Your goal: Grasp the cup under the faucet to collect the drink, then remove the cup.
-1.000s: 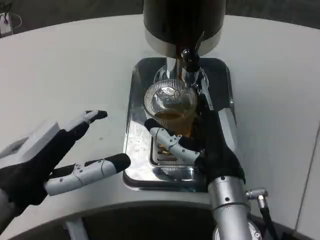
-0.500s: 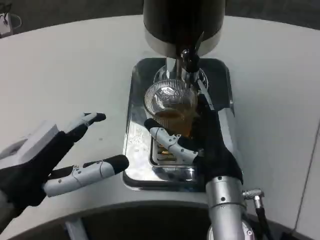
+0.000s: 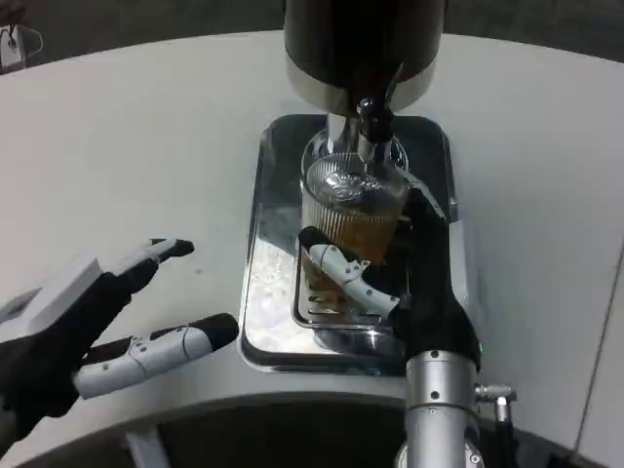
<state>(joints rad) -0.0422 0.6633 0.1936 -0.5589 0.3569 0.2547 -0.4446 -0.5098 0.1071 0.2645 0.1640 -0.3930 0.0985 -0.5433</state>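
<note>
You're gripping cup (image 3: 353,210) under faucet (image 3: 370,122) with right hand (image 3: 395,268); left hand (image 3: 93,327) spread beside tray (image 3: 265,292). Slippery, sloshing: holding low on ribbed wall, upright.

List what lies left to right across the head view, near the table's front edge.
Left hand → tray → cup → right hand.

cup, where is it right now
In the head view the cup sits centre-top, held by the right hand just under the faucet, above the metal drip tray.
</note>
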